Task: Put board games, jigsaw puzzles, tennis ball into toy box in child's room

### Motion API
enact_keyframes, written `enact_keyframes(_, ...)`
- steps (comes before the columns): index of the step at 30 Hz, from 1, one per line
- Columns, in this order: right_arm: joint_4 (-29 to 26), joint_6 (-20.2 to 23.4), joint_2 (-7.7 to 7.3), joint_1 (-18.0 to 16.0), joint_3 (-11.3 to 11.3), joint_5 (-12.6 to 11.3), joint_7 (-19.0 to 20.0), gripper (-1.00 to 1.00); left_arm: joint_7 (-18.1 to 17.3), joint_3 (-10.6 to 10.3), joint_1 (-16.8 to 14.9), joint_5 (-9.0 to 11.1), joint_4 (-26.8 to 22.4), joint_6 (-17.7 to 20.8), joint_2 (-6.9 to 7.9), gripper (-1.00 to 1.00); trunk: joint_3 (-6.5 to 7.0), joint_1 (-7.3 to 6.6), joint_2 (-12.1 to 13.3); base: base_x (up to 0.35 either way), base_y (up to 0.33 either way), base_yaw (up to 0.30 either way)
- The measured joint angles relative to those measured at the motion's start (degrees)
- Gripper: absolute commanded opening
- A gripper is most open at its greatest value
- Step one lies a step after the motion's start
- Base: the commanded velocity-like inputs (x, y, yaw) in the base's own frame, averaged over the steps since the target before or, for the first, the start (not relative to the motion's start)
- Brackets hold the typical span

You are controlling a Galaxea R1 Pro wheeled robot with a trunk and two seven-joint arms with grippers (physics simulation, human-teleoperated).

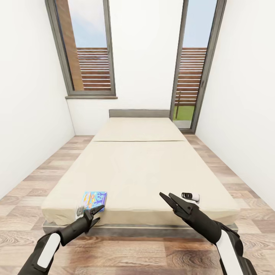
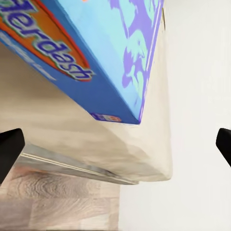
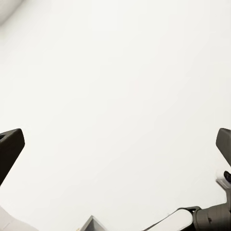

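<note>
Your left gripper (image 1: 93,214) hangs open and empty just short of the small blue board game (image 1: 94,200) at the bed's (image 1: 145,168) near-left corner. It is the nearer arm; the right gripper (image 1: 173,202), also open and empty, is well apart from it.

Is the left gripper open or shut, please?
Open: the left gripper has its fingers spread apart, just short of the blue board game.
</note>
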Motion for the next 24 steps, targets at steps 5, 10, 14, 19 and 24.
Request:
enact_keyframes(5,0.0,-0.01,0.03,0.0,-0.02,0.02,0.01,1.0,-0.02,-0.02,0.0,0.1,1.61,-0.06,-0.04,1.0,0.0,0.0,0.0,0.0,0.0,0.0)
enact_keyframes(10,0.0,-0.01,0.03,0.0,-0.04,-0.01,0.02,1.0,-0.05,0.06,0.0,0.19,1.79,-0.04,-0.01,1.0,0.0,0.0,0.0,0.0,0.0,0.0)
enact_keyframes(14,0.0,-0.01,0.02,0.0,-0.1,-0.04,0.03,1.0,-0.08,0.15,0.0,0.26,1.88,0.05,0.07,1.0,0.0,0.0,0.0,0.0,0.0,0.0)
enact_keyframes(19,0.0,-0.01,0.0,0.0,-0.14,-0.07,0.04,1.0,-0.33,0.23,0.0,0.32,1.92,0.14,0.17,1.0,0.0,0.0,0.0,0.0,0.0,0.0)
enact_keyframes(24,0.03,-0.01,0.02,0.0,-0.02,-0.12,0.04,1.0,-2.47,0.51,0.0,1.23,1.93,0.22,0.27,1.0,0.0,0.0,0.0,0.0,0.0,0.0)
